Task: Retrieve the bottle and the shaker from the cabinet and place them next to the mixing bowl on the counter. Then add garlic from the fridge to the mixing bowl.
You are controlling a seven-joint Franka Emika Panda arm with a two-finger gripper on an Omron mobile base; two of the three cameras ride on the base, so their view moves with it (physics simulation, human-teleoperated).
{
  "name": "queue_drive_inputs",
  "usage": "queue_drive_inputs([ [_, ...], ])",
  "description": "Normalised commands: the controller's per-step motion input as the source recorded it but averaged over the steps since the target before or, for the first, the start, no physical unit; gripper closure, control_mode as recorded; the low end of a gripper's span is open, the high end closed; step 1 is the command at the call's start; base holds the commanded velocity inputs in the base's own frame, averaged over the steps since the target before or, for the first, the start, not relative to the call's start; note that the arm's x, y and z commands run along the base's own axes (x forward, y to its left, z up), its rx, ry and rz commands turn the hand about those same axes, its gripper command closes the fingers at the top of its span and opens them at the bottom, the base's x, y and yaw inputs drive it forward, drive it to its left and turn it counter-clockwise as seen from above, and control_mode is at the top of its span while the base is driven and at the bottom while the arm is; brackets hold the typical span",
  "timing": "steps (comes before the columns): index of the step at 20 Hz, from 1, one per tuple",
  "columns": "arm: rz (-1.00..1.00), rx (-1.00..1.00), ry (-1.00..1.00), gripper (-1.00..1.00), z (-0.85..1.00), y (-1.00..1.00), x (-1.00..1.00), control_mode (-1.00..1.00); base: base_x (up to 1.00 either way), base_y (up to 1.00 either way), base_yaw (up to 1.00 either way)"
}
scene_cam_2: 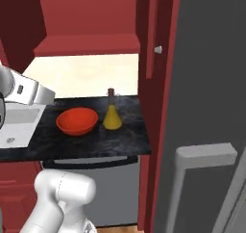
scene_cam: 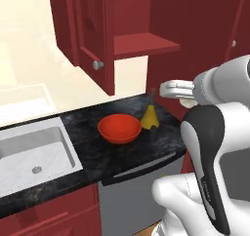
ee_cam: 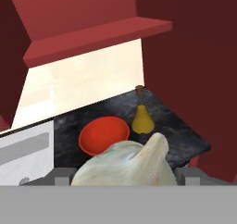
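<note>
In the hand view a whitish, lumpy garlic bulb [ee_cam: 125, 165] sits between my fingertips, with my gripper [ee_cam: 124, 177] shut on it. The hand hangs in the air in front of the counter's right end, gripper [scene_cam: 185, 99] above and right of the things there. The red-orange mixing bowl [scene_cam: 119, 128] [scene_cam_2: 77, 121] [ee_cam: 104, 135] stands on the black counter [scene_cam: 97, 154]. The yellow bottle [scene_cam: 150, 117] [scene_cam_2: 112, 115] [ee_cam: 142, 119] stands upright just right of it. The cabinet [scene_cam: 93, 40] hangs open, its shelf [scene_cam: 144, 44] bare.
A steel sink [scene_cam: 34, 154] lies in the counter's left part. The grey fridge [scene_cam_2: 206, 107] with its bar handle [scene_cam_2: 206, 155] stands at the right, past a tall red panel [scene_cam_2: 153, 107]. A grey appliance front [scene_cam: 132, 191] sits under the counter.
</note>
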Motion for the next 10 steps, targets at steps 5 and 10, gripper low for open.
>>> queue_drive_inputs([
  [5, 0.00, 0.00, 0.00, 1.00, 0.00, 0.00, 0.00, 1.00, 0.65, -0.20, 0.32],
  [10, 0.00, 0.00, 0.00, 1.00, 0.00, 0.00, 0.00, 1.00, 0.55, -0.27, 0.00],
])
